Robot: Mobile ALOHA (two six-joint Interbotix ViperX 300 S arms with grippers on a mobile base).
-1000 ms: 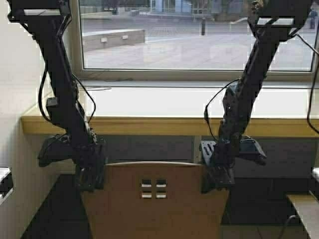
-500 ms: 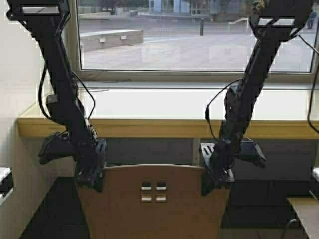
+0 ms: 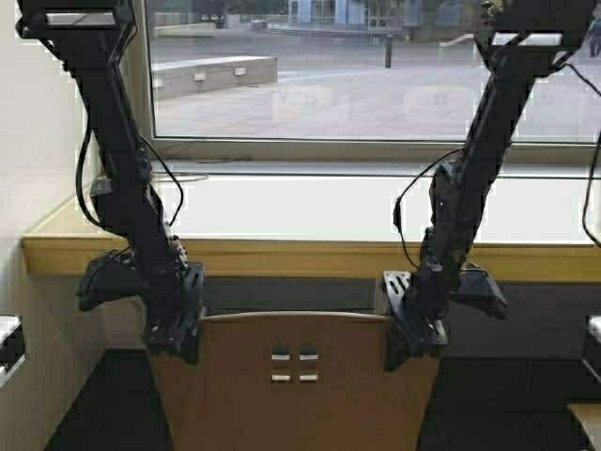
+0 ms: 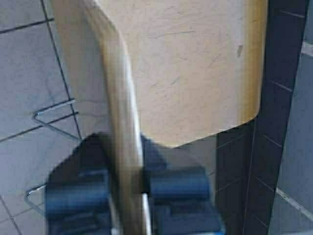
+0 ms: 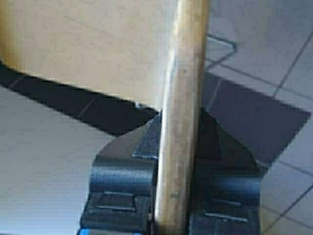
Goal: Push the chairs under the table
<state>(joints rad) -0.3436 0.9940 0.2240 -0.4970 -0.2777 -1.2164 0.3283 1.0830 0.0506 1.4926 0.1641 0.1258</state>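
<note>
While both arms reach down, the left tool (image 3: 175,331) pinches the chair's (image 3: 295,385) backrest at its upper left corner, and the right tool (image 3: 411,336) pinches the upper right corner. Wrist views show the plywood edge squeezed between each tool's dark fingers (image 4: 177,183) (image 5: 122,182). Chair sits centred just before the tabletop (image 3: 310,252), backrest below its yellowish front edge. Window (image 3: 366,70) behind.

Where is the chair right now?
In the high view the chair sits low in the middle, in front of the table, with the left gripper and right gripper clamped on its backrest's two top corners.
</note>
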